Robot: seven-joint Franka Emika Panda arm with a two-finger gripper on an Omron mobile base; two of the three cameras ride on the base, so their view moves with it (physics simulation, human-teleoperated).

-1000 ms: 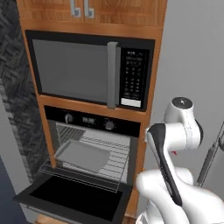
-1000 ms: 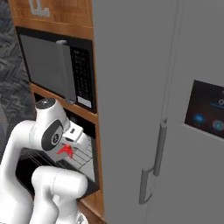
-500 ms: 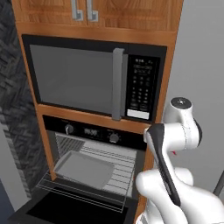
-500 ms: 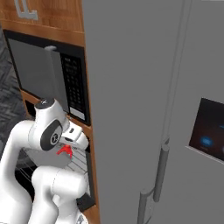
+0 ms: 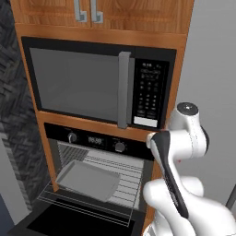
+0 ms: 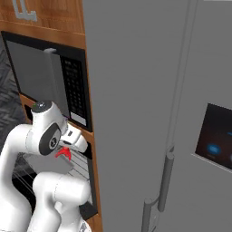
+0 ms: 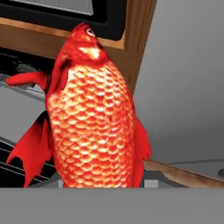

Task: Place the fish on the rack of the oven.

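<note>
Since the earlier frames both base views have closed in and risen on the oven [image 5: 99, 140], so the microwave [image 5: 99, 83] above it looms larger, while the fish [image 6: 63, 152] hangs at the same spot beside the arm's wrist. The gripper [image 6: 68, 146] is clenched on the fish, whose scaled body [image 7: 94, 113] rises in the hand view, the fingertips hidden behind it. The fish is held out to the right of the oven's open mouth, not yet above the rack [image 5: 122, 177], and right of the grey tray [image 5: 87, 179] lying on it.
</note>
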